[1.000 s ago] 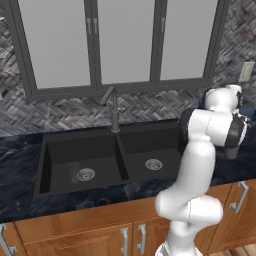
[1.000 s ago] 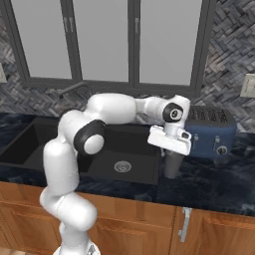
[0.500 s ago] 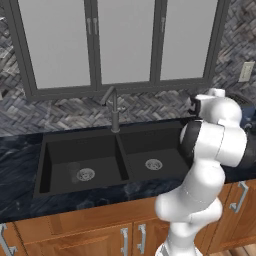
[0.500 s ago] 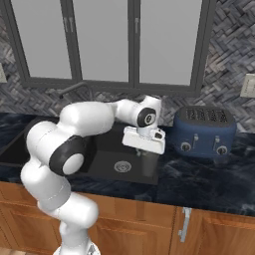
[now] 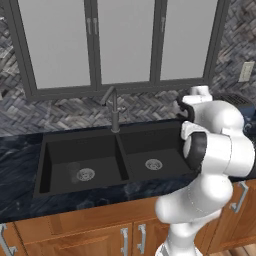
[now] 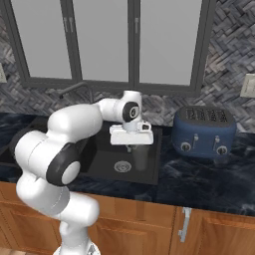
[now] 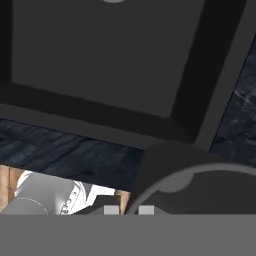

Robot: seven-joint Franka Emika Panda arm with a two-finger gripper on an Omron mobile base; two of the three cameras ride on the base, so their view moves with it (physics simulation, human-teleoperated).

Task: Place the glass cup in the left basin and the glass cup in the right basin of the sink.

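Gripper point(image 6: 130, 148) clenched on rim of glass cup point(image 6: 139, 158), hanging over right basin point(image 6: 107, 160). 2nd glass cup point(image 5: 74, 171) stands in left basin point(image 5: 62, 150). Glass: light, rigid, slippery, fragile; rim pinch suits.

A matte black basin point(image 7: 107, 55) takes up the upper part, its flat floor paler than the dark walls sloping down around it. A sliver of round steel drain point(image 7: 114, 1) shows at the top edge. Dark blue-black marbled counter point(image 7: 65, 152) runs below the basin rim and again at the right edge. A strip of light wooden floor point(image 7: 6, 186) sits lower left. A translucent glass cup point(image 7: 200, 185), curved rim pale, fills the lower right, close to the lens.
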